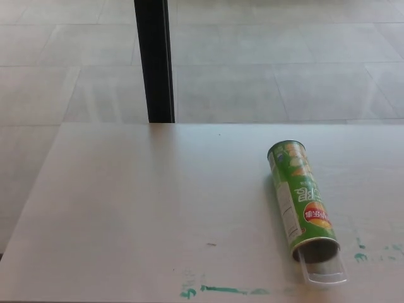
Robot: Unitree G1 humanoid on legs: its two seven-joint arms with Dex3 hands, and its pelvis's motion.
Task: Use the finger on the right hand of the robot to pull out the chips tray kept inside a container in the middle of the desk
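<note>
Desk (pixel 139 202), pale and matte, fills the lower part of the head view. Green paint smears (pixel 221 290) run along its near edge, with a few more green specks (pixel 363 255) toward the right. A small dark fleck (pixel 211 244) sits near the middle of the surface. Beyond the far edge, a black vertical post (pixel 154 60) rises against a light tiled floor (pixel 284 63). Nothing lies beside or in front of the container.

Neither robot hand nor forearm shows anywhere, so whether the fingers are released, clenched or grasping cannot be told.

Green chips container (pixel 300 199) lies on its side on the right half of the desk, long axis running from far to near and slightly slanted, closed end farther away, open mouth facing the near edge. A red and yellow label patch shows on its upper side near the mouth. Clear plastic tray (pixel 323 270) sticks partway out of the open mouth, its lip resting on the desk close to the near edge. With no hand visible, its position relative to the fingers cannot be given.
</note>
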